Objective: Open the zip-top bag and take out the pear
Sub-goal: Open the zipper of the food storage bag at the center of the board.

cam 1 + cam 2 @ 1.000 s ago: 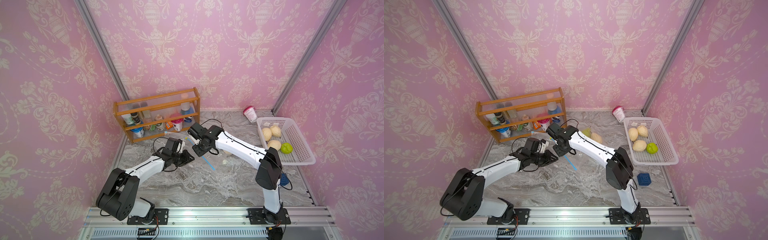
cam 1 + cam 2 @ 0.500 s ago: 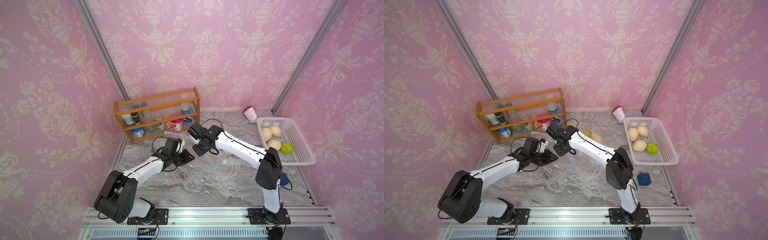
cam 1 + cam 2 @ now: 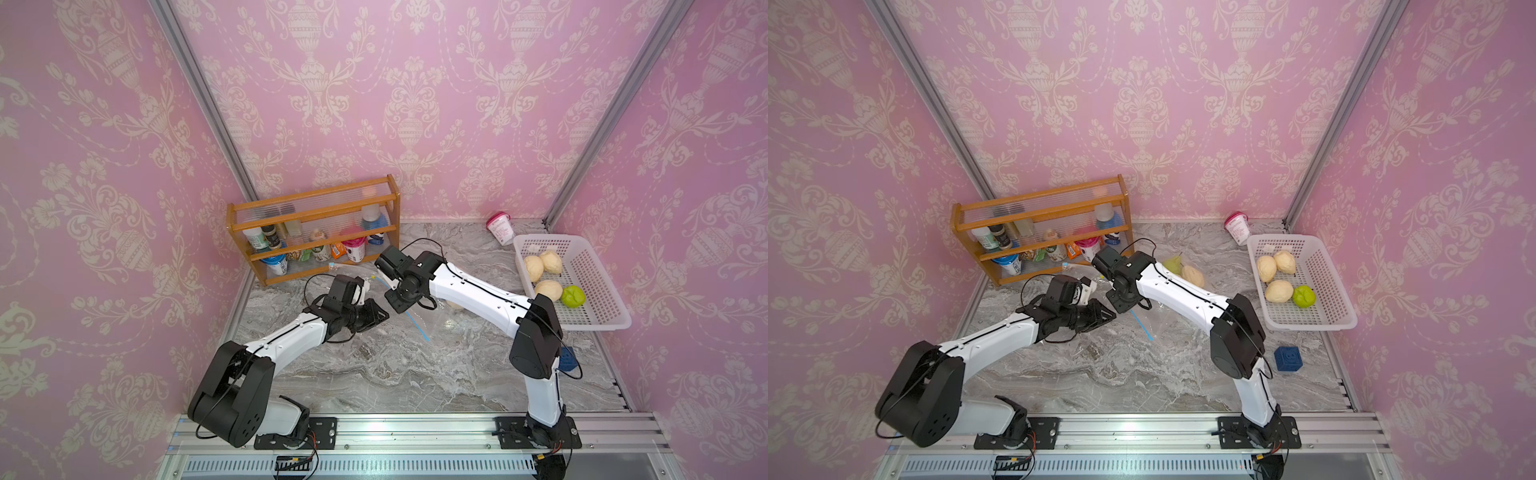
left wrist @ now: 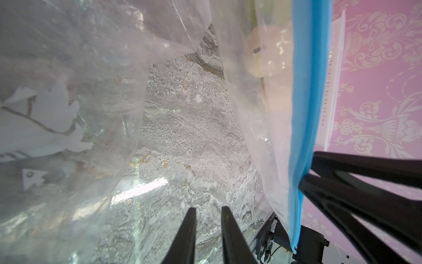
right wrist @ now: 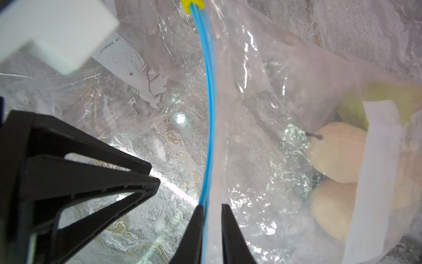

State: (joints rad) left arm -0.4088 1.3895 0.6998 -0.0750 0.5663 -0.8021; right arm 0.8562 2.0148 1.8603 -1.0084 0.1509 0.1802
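Two white-and-black robot arms reach over a grey marble tabletop inside a booth with pink patterned walls. Their tips nearly meet in front of a wooden rack of small jars at the back. A clear zip-top bag lies on the tabletop beneath them, with a blue zip strip along its mouth and a yellow slider at the strip's far end. The right tool has the blue strip running between its two narrowly set fingers, and the left wrist view shows those fingers closing on the strip, not yet pinching it. The left tool has its fingers close together with a slim gap. Clear film hangs around them, but I cannot tell whether they grip any of it. A pale yellow pear with a dark stem sits deep inside the bag, touching a second pale fruit and near a green one, all partly covered by the bag's white label band. In a top view the pale pear shows just behind the right forearm. Well to the right stands a white basket holding three pale fruits and a green one. A pink-lidded cup stands just behind it, and a blue cube rests near the right arm's base.
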